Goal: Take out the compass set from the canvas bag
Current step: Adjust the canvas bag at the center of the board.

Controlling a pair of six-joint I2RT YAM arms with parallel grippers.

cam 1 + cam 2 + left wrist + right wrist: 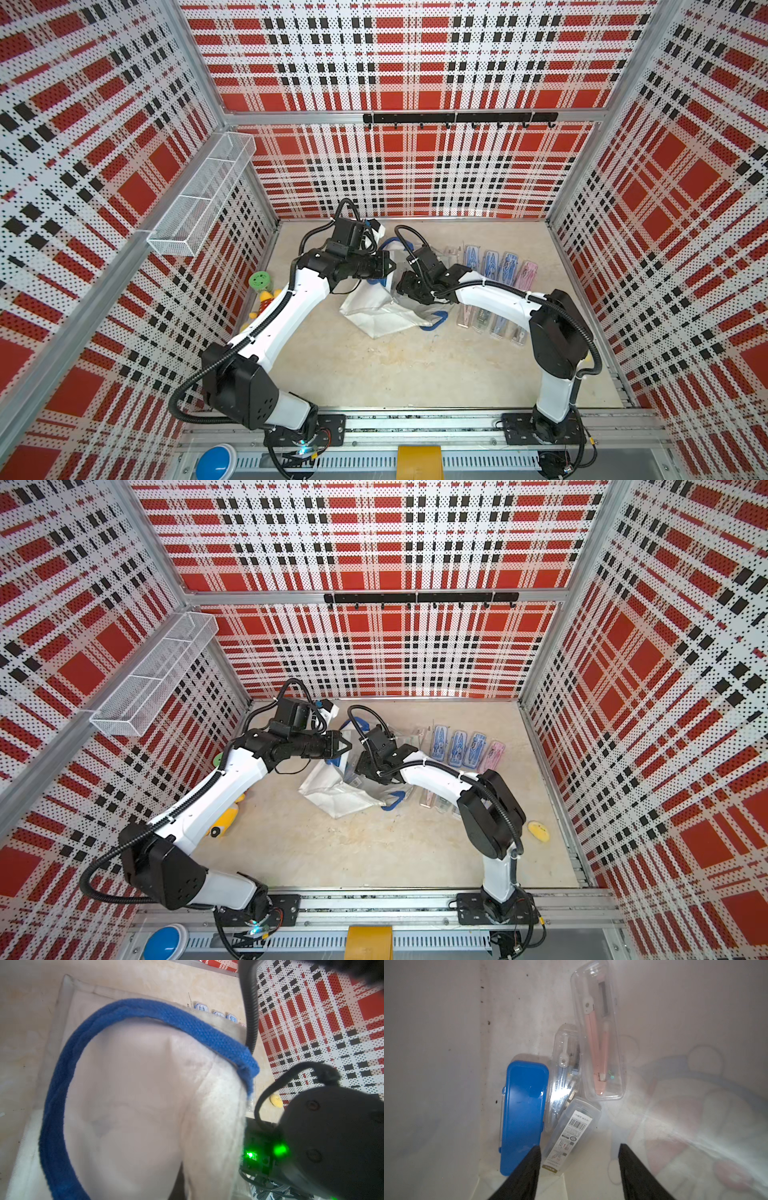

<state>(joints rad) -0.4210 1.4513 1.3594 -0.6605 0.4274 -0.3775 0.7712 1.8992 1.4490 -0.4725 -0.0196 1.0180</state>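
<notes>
The canvas bag (382, 313) (338, 798), white with blue strap handles, lies slumped mid-table in both top views. My left gripper (385, 266) is shut on the bag's upper edge and holds the mouth up. In the left wrist view, white fabric (145, 1095) and a blue handle (166, 1016) hide its jaws. My right gripper (579, 1153) reaches inside the bag and stands open with nothing between its fingers. Ahead of it lie several compass set cases: a blue one (523, 1109), a clear labelled one (572, 1136) by one fingertip, a clear one (564, 1072), and a clear one with a pink compass (600, 1039).
Two rows of compass cases lie on the table right of the bag, a far row (498, 266) and a near row (488, 326). Toys (262, 289) sit by the left wall, and a yellow object (538, 831) near the right arm. A wire basket (199, 199) hangs on the left wall.
</notes>
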